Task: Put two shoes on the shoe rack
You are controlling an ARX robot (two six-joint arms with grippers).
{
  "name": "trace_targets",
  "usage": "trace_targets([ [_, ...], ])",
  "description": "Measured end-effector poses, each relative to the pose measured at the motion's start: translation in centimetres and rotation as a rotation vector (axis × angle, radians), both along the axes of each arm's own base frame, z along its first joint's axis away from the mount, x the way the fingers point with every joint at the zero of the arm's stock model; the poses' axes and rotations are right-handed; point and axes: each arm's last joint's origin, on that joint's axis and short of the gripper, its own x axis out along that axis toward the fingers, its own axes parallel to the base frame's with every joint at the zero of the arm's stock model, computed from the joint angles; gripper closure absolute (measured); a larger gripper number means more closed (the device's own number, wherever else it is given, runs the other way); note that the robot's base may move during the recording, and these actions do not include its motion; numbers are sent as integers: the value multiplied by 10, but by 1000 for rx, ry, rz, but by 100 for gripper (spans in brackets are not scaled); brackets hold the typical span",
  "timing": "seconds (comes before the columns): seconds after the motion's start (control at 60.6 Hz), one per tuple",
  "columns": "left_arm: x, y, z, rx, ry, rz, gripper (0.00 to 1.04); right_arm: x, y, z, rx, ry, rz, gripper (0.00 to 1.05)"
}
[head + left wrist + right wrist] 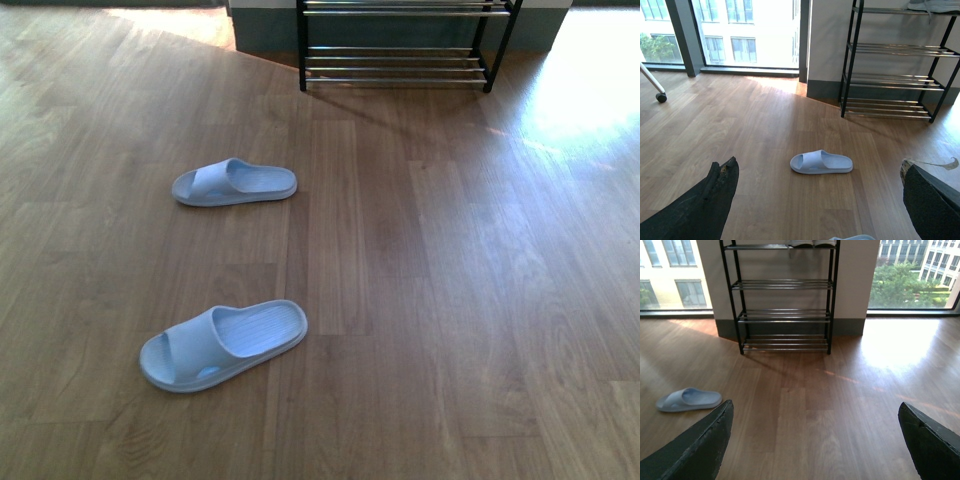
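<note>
The two shoes (pixel 812 242) rest on the top tier of the shoe rack (pixel 784 315), only their lower edges in view. Left gripper (pixel 817 165) and right gripper (pixel 815 409) hang above the wood floor (pixel 865 390), jaws wide apart and empty.

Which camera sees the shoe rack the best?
The right wrist view. It faces the shoe rack straight on, and four tiers show from side to side. The left wrist view catches it from an angle, with its top cut off by the picture's edge. The front view shows only its bottom part.
</note>
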Motion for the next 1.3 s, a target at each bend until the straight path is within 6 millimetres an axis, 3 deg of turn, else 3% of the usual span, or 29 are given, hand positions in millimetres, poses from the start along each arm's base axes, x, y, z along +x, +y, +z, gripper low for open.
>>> trace_targets([
  [1.303,0,0,0,0,0,2,9,0,0,0,0,-1,2,9],
])
